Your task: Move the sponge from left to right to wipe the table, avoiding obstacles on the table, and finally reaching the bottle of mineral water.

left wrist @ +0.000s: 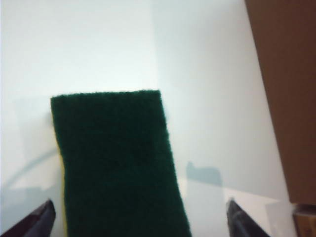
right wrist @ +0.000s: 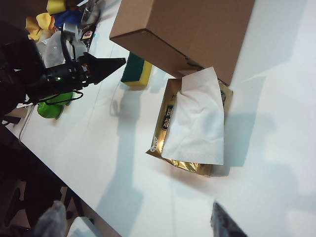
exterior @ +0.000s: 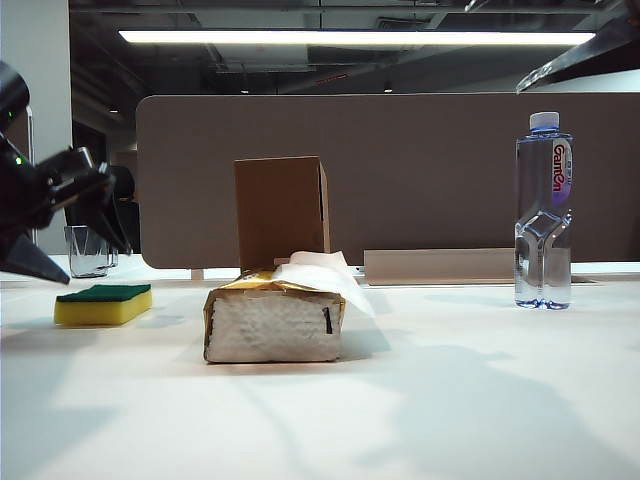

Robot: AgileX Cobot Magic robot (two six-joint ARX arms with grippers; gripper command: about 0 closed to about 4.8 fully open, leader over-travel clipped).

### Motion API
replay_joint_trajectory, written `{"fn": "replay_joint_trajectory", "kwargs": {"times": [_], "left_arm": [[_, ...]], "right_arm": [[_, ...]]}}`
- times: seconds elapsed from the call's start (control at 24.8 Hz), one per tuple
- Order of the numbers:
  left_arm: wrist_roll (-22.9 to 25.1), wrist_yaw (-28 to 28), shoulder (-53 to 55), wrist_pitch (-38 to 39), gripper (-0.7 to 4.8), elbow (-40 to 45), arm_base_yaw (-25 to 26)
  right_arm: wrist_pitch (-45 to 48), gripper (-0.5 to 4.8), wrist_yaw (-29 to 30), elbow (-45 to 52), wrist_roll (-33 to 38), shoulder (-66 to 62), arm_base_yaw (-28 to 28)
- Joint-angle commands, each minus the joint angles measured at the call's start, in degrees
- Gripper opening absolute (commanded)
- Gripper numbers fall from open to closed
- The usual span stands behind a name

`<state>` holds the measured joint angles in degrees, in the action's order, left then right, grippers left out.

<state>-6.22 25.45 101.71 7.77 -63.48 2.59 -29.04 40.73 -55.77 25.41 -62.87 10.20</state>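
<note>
The white table [exterior: 450, 400] is smooth and plain; near its middle an upright brown cardboard box [exterior: 280, 210] stands just behind a gold-edged tissue pack [exterior: 275, 322] with one white sheet sticking out; at the right stands the clear mineral water bottle [exterior: 543, 210], white-capped, purple-white label; at the left lies the sponge [exterior: 103, 303], yellow foam under dark green scouring. The left gripper [left wrist: 139, 219] hovers over the sponge, jaws apart; the right gripper [right wrist: 133, 219], blurred, seems spread high above the table.

A long ceiling light [exterior: 355, 37] glows above a brown partition panel [exterior: 430, 170].
</note>
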Motion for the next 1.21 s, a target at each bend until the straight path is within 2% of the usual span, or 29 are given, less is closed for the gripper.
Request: {"fn": "replay_joint_trajectory", "kwargs": {"times": [0.04, 0.36, 0.85, 0.89, 0.97, 1.05, 1.09, 1.21], "left_arm": [[0.22, 0.07, 2.23, -1.99, 4.79, -0.76, 0.04], [0.20, -2.29, 4.92, -6.84, 4.79, -0.79, 0.07], [0.22, -2.34, 7.28, -7.67, 4.79, -0.79, 0.04], [0.22, -2.32, 7.28, -7.69, 4.56, -0.79, 0.04], [0.22, -2.34, 7.28, -7.72, 4.48, -0.79, 0.04], [0.22, -2.34, 7.28, -7.72, 3.89, -0.79, 0.04], [0.22, -2.34, 7.28, -7.72, 3.33, -0.79, 0.04], [0.22, -2.32, 7.39, -7.72, 2.67, -0.79, 0.02]], "right_arm": [[0.74, 3.78, 0.33, -0.42, -0.35, -0.48, 0.96], [0.76, 3.78, 0.31, -0.42, -0.37, -0.50, 3.26], [0.76, 3.77, -0.11, -0.42, -0.35, -0.55, 3.28], [0.76, 3.77, -0.11, -0.42, -0.35, -0.55, 3.30], [0.76, 3.77, -0.11, -0.42, -0.35, -0.55, 3.30], [0.76, 3.77, -0.13, -0.42, -0.35, -0.55, 3.30], [0.76, 3.77, -0.13, -0.42, -0.35, -0.55, 3.30], [0.76, 3.77, -0.11, -0.42, -0.35, -0.55, 3.30]]}}
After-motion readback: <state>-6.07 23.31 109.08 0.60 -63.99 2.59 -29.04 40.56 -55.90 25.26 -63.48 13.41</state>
